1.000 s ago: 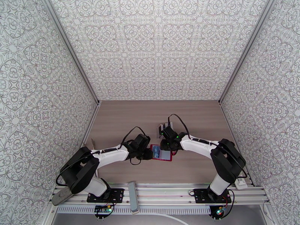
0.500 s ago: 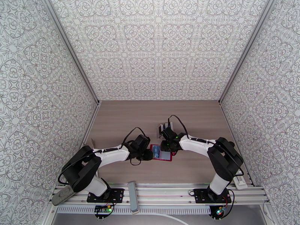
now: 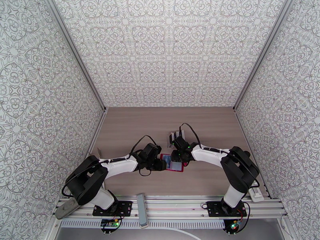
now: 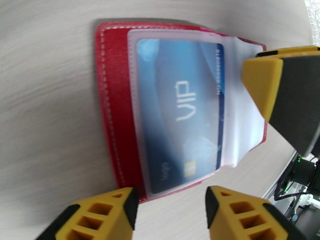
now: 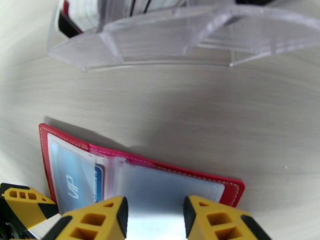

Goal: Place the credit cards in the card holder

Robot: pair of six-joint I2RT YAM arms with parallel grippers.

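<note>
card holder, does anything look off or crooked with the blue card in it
Nothing stands out. The card holder lies open and flat on the table, and the blue card sits square inside its clear pocket, with no corner poking out that I can see.

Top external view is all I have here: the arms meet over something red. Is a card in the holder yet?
Observer: Yes. In the left wrist view a blue card marked VIP lies inside a clear pocket of the open red card holder.
Operator: Is the left gripper gripping it?
Observer: No. The left gripper stands open, with nothing between its fingers.
Operator: Any cards left to load?
Observer: The right wrist view shows more cards standing in a clear stand beyond the holder.
</note>
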